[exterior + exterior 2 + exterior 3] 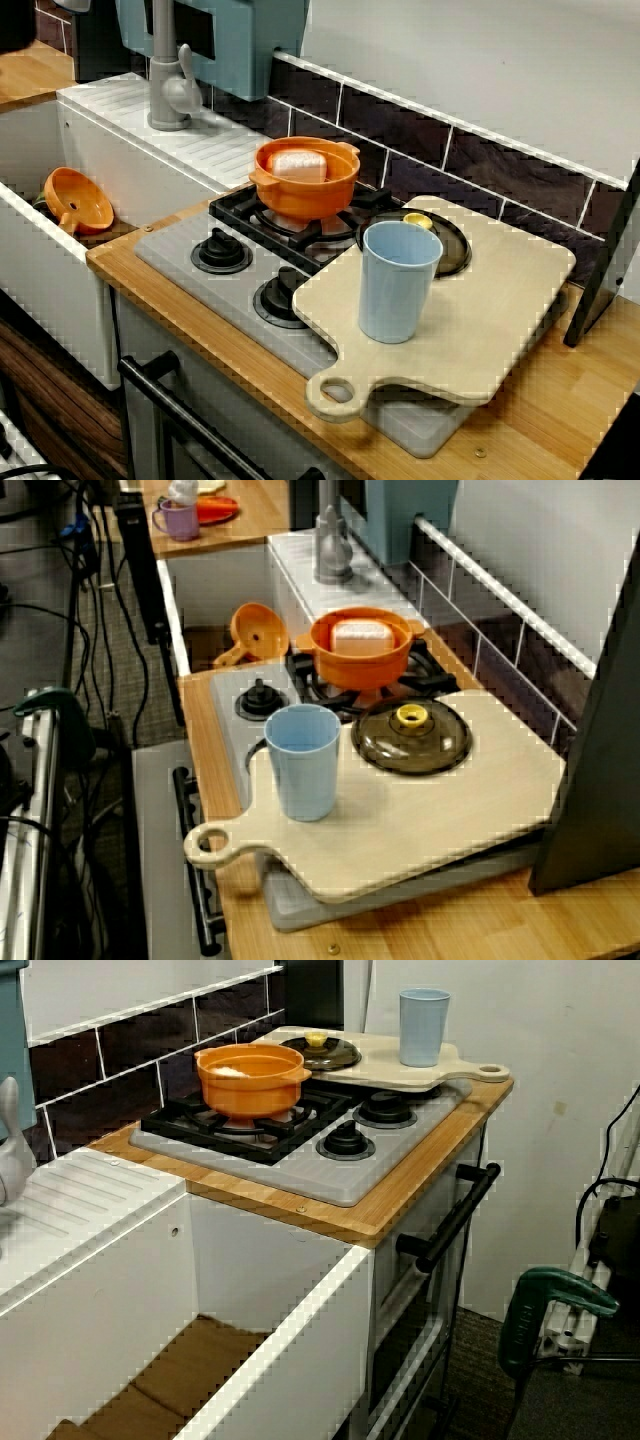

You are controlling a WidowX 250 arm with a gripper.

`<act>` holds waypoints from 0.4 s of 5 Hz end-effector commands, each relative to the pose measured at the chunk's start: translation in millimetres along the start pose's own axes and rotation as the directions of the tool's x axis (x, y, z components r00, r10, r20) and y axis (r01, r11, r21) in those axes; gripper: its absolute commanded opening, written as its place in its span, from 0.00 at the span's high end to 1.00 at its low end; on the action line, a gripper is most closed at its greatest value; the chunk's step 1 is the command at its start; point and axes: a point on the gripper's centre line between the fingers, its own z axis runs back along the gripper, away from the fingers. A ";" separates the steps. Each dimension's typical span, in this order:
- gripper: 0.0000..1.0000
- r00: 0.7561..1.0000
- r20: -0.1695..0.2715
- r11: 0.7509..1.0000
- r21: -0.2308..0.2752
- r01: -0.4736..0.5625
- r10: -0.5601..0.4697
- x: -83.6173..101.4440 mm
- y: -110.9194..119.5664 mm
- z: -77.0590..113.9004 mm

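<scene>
Tipping is the risk we would watch first. The blue cup (398,285) stands upright, seemingly empty, on the near left part of the cutting board (490,320), close to its edge. The board lies partly over the grey hob (170,250), and its looped handle juts out toward the near side, so a nudge could rock it and send the cup over. The dark glass lid (415,742) lies flat on the board's far left corner, just beside the orange pot (305,185) on the burner. A careless sweep there could push the lid off or knock the pot.

We see no jaws in any view, only a dark slanted shape (605,270) at the right edge, so we cannot tell how they stand.

The wooden table (560,420) carries the hob, with a black oven handle (455,1215) below. To the left, a white sink (50,270) holds an orange funnel (78,200). A grey tap (168,85) and dark tiles (470,165) stand along the far wall.
</scene>
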 end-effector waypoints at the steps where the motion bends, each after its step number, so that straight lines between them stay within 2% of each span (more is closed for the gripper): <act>1: 0.00 1.000 0.000 1.000 0.000 0.000 0.000 0.0 0.0 0.0; 2: 0.00 1.000 0.018 0.999 0.049 -0.020 0.019 24.3 -9.5 -18.5</act>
